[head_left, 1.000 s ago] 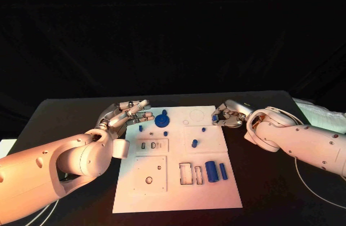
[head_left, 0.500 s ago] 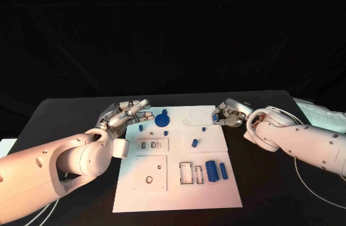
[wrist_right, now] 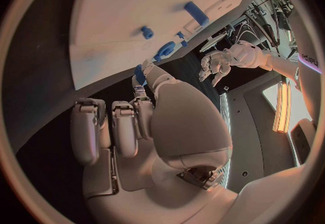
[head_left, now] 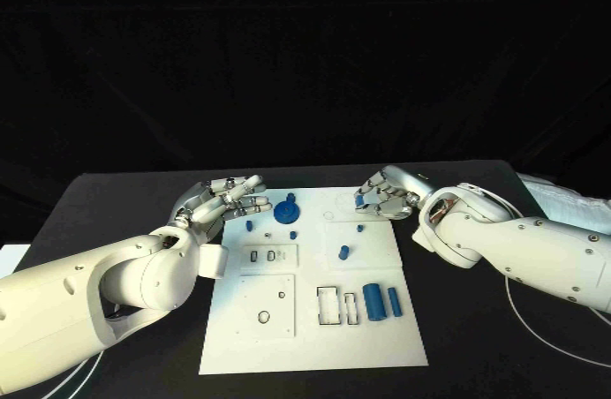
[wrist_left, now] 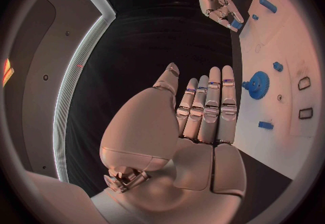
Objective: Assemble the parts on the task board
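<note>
- Since the earlier frame, the right hand (head_left: 385, 192) has been carried inward over the far edge of the task board (head_left: 305, 346), a small blue part (head_left: 359, 201) pinched in its fingers.
- The left hand (head_left: 227, 201) is held with fingers apart, holding nothing, at the board's far left corner beside the blue gear (head_left: 287, 212).
- Step judged: part in transit to its seat; next, alignment over the recess and lowering are called for.

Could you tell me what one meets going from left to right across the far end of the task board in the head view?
Left hand → blue gear → right hand, which holds a small blue part.

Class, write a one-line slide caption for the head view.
Two robot hands, left hand and right hand, flank the white task board.
</note>
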